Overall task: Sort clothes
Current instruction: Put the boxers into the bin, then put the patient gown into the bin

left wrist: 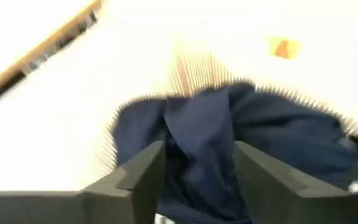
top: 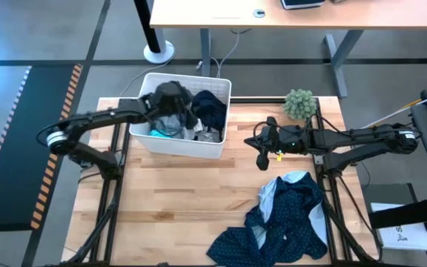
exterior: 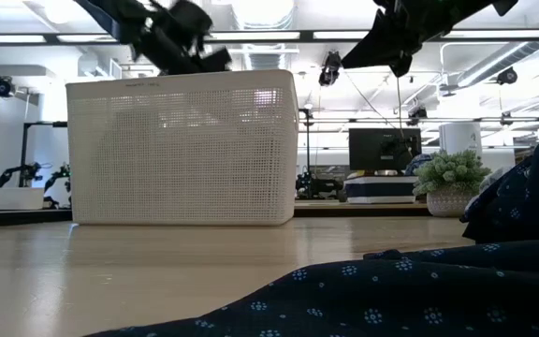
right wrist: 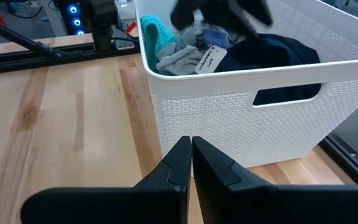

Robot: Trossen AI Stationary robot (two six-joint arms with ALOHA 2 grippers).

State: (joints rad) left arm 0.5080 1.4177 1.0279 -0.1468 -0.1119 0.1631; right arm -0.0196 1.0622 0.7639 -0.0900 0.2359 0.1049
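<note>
Navy everywhere, so eyeing this one a bit nervously. Hovering the left gripper [top: 170, 99] right above the white basket [top: 176, 147], fingers [left wrist: 138, 177] not quite half open and straddling a fold of the plain navy garment [left wrist: 197, 143]. Not clamping anything yet, as far as can be told. Waiting just beside the basket's wall with the right gripper [top: 256, 142], fingers [right wrist: 179, 165] pressed flat together, carrying nothing. Sitting inside the basket alongside the navy: a teal piece [right wrist: 156, 34] and a grey one [right wrist: 182, 61], all bunched up. Lying on the bench [top: 169, 200], well apart from the basket: the dotted navy heap [top: 288, 222], with something light blue [top: 269, 194] poking out.

Worrying mostly about the grab. Pinching only a thin fold and probably losing it halfway out of the basket. Or biting too deep and likely dragging the grey and teal up in the same tangle. Also maybe catching the basket rim on the way up and sliding or tipping something that light.
</note>
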